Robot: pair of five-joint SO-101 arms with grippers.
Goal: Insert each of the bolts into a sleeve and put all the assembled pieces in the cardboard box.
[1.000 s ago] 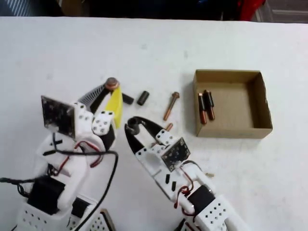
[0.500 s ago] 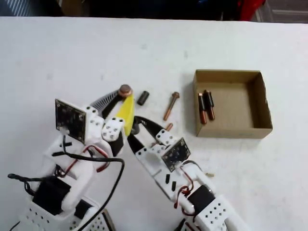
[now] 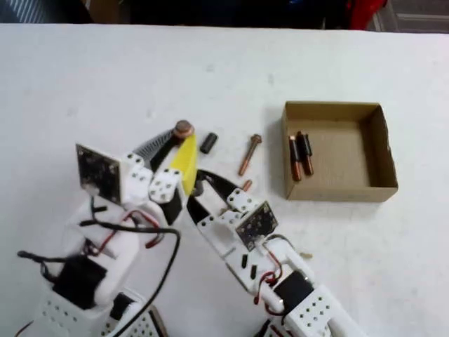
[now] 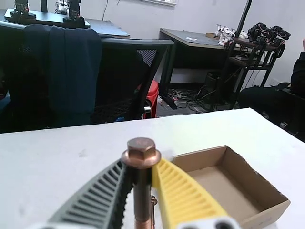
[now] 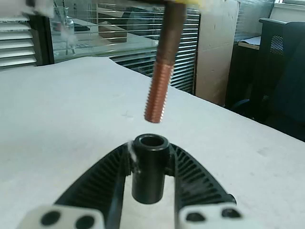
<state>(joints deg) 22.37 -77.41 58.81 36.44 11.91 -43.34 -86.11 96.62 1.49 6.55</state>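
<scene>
Gripping a copper bolt (image 4: 140,151) just under its hex head, the left gripper (image 4: 141,183) is clenched on the shank. It hangs the bolt head-up, threads down, over the middle of the table (image 3: 105,70), toward the near edge. Directly beneath, the right gripper (image 5: 150,156) is closed around a black sleeve (image 5: 150,168), held upright with its bore facing up. In the right wrist view the threaded tip hovers above the bore, apart from it and seemingly a touch off-centre, so this bolt is not yet inserted.

As for progress, two assembled pieces (image 3: 295,159) lie side by side in the cardboard box (image 3: 335,108), which sits on the right half of the table. Between the box and the grippers, a loose bolt (image 3: 249,154) and a loose sleeve (image 3: 208,143) lie apart from each other. The end of another bolt (image 3: 246,185) peeks out beside the right gripper.

I judge the job roughly half done. The pair in hand needs mating and boxing, then at least one more pair. Whether there is a sleeve for the last bolt I cannot tell.
</scene>
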